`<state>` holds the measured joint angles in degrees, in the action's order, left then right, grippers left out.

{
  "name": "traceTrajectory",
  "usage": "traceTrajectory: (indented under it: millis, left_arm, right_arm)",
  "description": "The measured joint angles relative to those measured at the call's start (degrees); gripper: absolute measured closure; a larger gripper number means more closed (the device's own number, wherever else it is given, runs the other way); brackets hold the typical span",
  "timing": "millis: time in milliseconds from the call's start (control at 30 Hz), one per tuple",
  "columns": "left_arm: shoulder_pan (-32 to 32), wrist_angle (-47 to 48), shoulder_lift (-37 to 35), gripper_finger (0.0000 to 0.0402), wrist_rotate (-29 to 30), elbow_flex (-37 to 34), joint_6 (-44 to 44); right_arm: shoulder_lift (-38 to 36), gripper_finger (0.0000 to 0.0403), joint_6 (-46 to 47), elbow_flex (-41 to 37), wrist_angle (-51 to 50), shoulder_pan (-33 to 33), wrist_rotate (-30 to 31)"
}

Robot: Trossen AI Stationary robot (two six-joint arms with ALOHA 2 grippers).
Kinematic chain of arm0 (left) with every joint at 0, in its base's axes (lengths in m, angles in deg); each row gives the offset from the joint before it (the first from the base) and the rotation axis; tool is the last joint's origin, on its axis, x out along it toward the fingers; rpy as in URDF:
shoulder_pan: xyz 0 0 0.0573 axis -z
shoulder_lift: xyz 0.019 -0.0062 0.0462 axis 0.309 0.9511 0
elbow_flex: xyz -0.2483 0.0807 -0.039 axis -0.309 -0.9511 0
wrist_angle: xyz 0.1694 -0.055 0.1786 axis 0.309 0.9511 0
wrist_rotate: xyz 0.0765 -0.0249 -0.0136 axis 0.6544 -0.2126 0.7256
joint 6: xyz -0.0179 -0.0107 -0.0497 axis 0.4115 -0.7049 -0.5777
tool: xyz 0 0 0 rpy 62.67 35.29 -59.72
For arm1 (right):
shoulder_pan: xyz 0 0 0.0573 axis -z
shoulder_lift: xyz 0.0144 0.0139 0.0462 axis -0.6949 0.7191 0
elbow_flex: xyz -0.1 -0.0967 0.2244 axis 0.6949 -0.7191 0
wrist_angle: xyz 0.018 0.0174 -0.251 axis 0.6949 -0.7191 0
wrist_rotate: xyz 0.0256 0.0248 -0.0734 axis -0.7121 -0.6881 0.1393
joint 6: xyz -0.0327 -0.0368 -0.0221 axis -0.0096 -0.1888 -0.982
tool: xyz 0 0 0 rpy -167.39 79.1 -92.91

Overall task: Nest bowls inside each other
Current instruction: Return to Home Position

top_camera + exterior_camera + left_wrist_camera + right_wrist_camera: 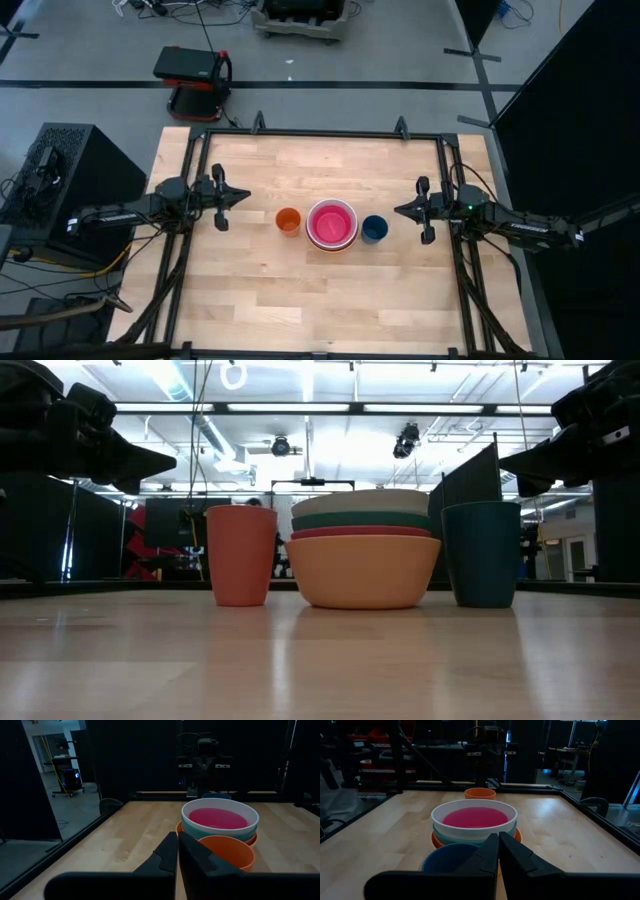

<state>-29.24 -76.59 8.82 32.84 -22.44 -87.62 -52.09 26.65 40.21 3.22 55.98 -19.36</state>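
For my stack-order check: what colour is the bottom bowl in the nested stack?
Light orange. The round plastic bottom bowl shows best in the low view.

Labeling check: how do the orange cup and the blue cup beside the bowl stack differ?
Colour: the orange cup is orange, the blue cup dark blue. Side: the orange cup stands left of the stacked bowls, the blue cup right of them. Both stand upright, mouths up.

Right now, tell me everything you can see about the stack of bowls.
The stack of bowls sits upright mid-table, between the orange cup and the blue cup, apart from both. Plastic-looking, nested bottom up: light orange bowl, red-orange bowl, teal bowl, white bowl, pink bowl innermost. Nothing grips it.
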Motion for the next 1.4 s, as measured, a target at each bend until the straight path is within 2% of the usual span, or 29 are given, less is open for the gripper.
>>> traceTrajectory:
  millis: [1400]
  left_arm:
    - [0.0, 0.0, 0.0, 0.0398, 0.0, 0.0, 0.0]
  right_arm:
    - [0.0, 0.0403, 0.0, 0.0, 0.0, 0.0, 0.0]
